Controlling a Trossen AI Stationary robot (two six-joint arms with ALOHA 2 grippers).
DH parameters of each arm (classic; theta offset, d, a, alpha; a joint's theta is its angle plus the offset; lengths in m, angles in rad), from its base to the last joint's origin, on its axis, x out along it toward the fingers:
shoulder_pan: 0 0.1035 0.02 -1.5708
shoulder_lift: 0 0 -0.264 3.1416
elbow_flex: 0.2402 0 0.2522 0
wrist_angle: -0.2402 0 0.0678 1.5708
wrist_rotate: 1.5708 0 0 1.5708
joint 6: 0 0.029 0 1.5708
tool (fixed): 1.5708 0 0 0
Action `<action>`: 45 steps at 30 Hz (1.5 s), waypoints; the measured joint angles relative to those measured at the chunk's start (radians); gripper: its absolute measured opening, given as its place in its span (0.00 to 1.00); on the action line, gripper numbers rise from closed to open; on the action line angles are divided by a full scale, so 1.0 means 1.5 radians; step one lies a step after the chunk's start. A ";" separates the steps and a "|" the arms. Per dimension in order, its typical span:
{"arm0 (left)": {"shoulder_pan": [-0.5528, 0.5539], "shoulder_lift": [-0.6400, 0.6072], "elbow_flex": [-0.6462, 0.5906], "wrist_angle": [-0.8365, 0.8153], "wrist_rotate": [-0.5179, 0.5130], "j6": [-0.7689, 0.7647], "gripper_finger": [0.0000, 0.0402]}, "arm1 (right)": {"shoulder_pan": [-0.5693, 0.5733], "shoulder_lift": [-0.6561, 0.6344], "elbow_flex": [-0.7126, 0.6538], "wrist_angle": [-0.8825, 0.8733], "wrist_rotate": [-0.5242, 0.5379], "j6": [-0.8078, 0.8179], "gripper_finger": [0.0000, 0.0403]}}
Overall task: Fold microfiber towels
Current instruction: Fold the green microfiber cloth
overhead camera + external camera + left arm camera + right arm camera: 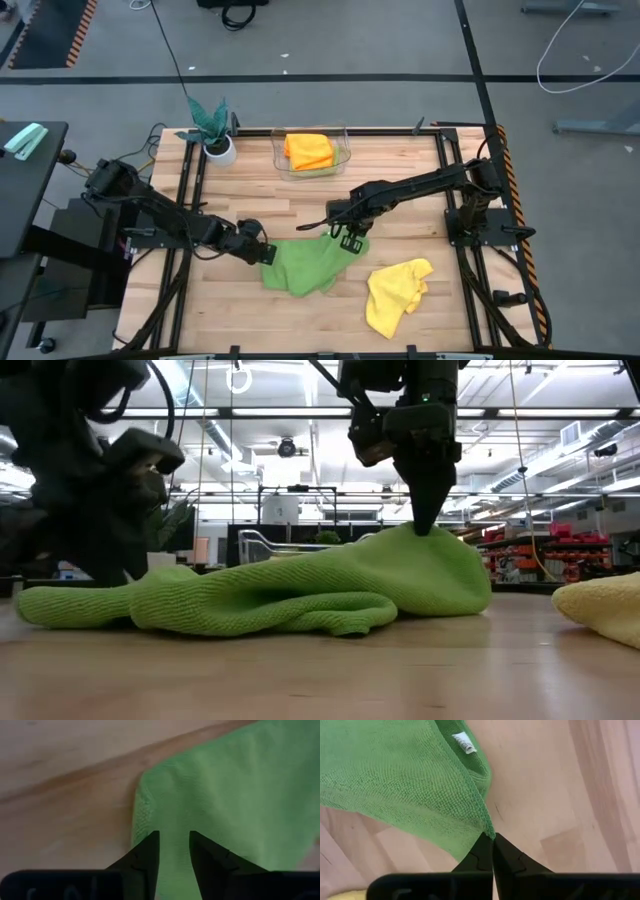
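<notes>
Green towel (pixel 305 265) corner pinched by right hand (pixel 349 238)

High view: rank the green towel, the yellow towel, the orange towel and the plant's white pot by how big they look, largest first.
1. Green towel, spread widest, pinched at one edge by the right gripper.
2. Yellow towel, crumpled.
3. Orange towel, folded in the clear bin, which hides part of it.
4. White pot, clearly smallest.
</notes>
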 joint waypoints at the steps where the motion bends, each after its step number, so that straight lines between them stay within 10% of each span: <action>1: 0.003 0.001 -0.003 -0.003 0.000 -0.002 0.30 | 0.000 0.000 0.000 0.001 0.000 -0.003 0.00; 19: 0.099 -0.010 0.034 -0.016 0.017 0.159 0.44 | -0.009 0.000 0.000 0.008 0.000 -0.032 0.00; 28: 0.129 -0.013 0.102 -0.287 0.073 0.220 0.44 | -0.010 0.001 0.000 0.015 -0.003 -0.042 0.00; 45: 0.133 -0.009 0.113 -0.280 0.105 0.239 0.46 | -0.010 0.001 0.000 0.033 -0.004 -0.049 0.00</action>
